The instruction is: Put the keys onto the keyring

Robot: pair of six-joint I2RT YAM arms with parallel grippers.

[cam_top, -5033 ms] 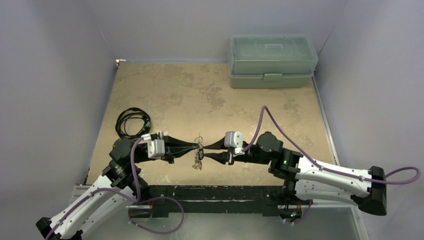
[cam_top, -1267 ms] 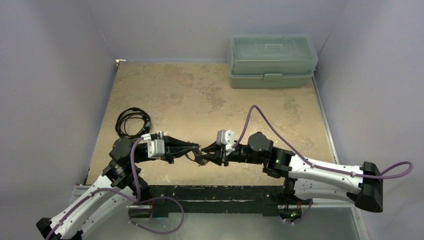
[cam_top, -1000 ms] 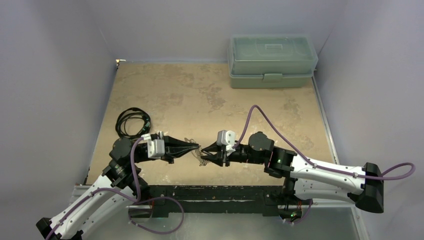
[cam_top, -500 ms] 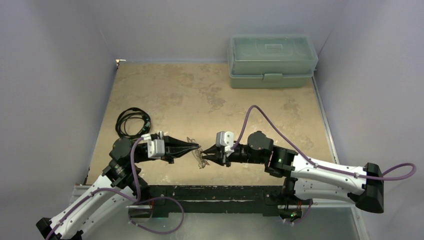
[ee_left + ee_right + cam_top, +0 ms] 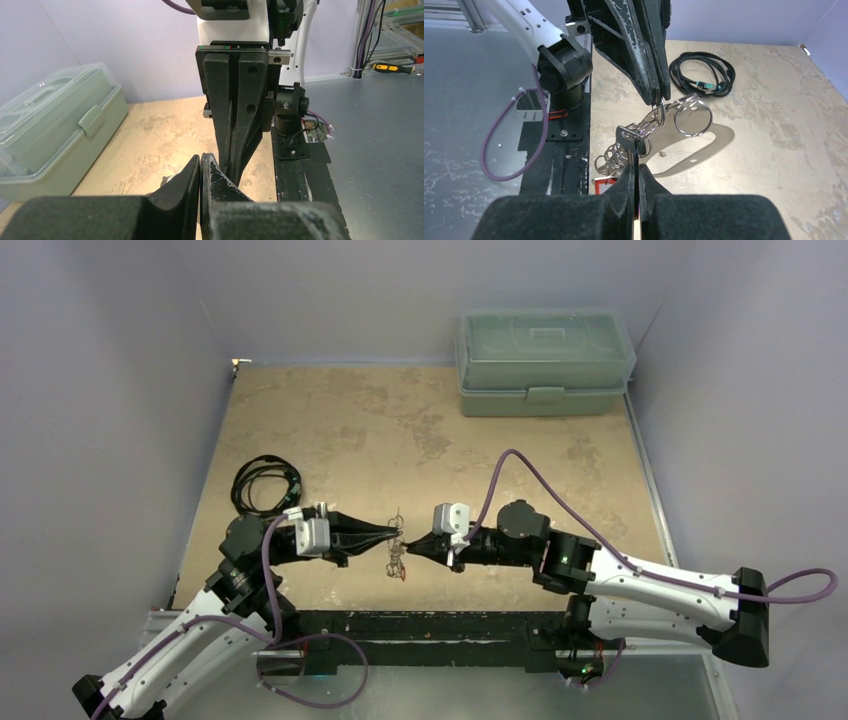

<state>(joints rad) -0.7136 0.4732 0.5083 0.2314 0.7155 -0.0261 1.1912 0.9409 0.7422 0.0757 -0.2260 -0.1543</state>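
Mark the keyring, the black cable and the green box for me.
keyring (image 5: 647,129), right wrist view, on its bunched loops.
black cable (image 5: 675,70), right wrist view, on the coil's left strands.
green box (image 5: 545,345), top view, on its lid.

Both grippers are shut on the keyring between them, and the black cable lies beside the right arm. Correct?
No: the top view shows the black cable beside the left arm. The left gripper and right gripper are both shut on the keyring.

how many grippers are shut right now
2. The left gripper pinches the top loop of the keyring over the table's front half; the right gripper meets it tip to tip, shut on the same bunch.
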